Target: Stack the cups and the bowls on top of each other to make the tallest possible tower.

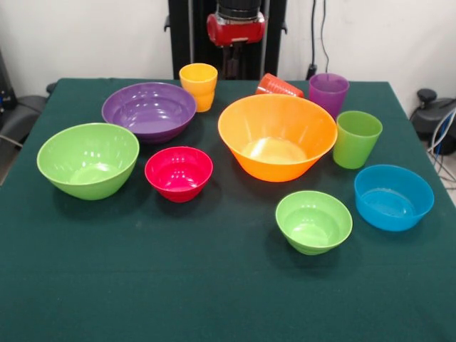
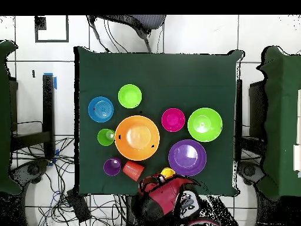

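Six bowls stand apart, upright, on the dark green table: the orange bowl [image 1: 276, 137] [image 2: 137, 138], purple bowl [image 1: 149, 110] [image 2: 187, 158], big green bowl [image 1: 88, 159] [image 2: 204, 124], magenta-red bowl [image 1: 179, 172] [image 2: 173, 119], small green bowl [image 1: 313, 221] [image 2: 129, 96] and blue bowl [image 1: 393, 197] [image 2: 100, 109]. A yellow cup [image 1: 199, 85], purple cup [image 1: 328, 92] and green cup [image 1: 356, 138] stand upright. A red-orange cup [image 1: 279, 85] lies on its side behind the orange bowl. My gripper [image 1: 232, 65] hangs drawn back at the pedestal, behind the yellow cup, dark against the pedestal.
The green tablecloth [image 1: 214, 299] [image 2: 159, 70] is bare along the side away from the robot. The red arm [image 2: 167, 191] lies over the table edge by the yellow cup [image 2: 168, 172]. Cables and chairs surround the table.
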